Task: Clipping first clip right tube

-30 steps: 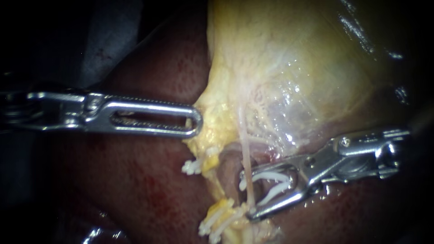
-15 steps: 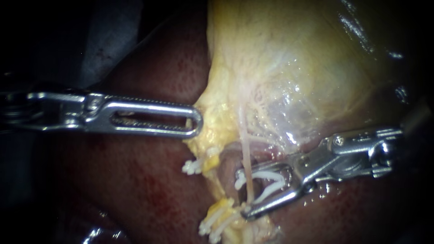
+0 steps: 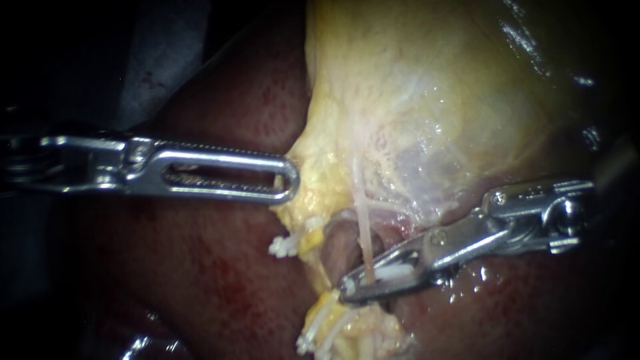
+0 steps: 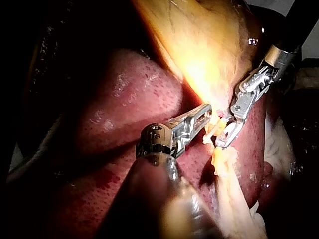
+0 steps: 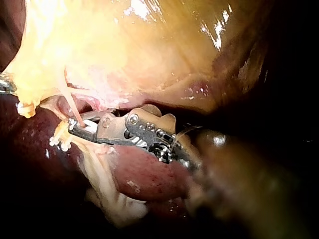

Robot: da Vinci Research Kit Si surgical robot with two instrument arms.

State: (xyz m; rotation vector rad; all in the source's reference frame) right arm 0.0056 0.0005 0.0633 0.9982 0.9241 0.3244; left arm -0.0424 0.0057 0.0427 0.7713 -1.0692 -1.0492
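A thin pale tube (image 3: 363, 230) runs down from the yellow gallbladder (image 3: 413, 100), to the right of a thicker stump that carries white clips (image 3: 283, 247). My right instrument (image 3: 352, 289) comes in from the right; its jaws are closed across this right tube with a white clip (image 3: 393, 272) squeezed between them. In the right wrist view the same jaws (image 5: 79, 128) pinch the tube (image 5: 69, 105) just under the gallbladder. My left instrument (image 3: 291, 180), with slotted jaws lying together, grips the gallbladder's yellow edge. The left wrist view shows both jaw tips (image 4: 205, 115) close together.
Dark red liver (image 3: 213, 280) lies below and around the gallbladder. More white clips (image 3: 320, 330) sit on yellow fatty tissue under my right instrument's jaws. My right instrument's shaft (image 4: 279, 50) comes in from the side opposite the left one.
My right instrument's jaws, wide open around the tube with the clip spread, have advanced left and closed on it, flattening the clip. My left instrument has stayed put.
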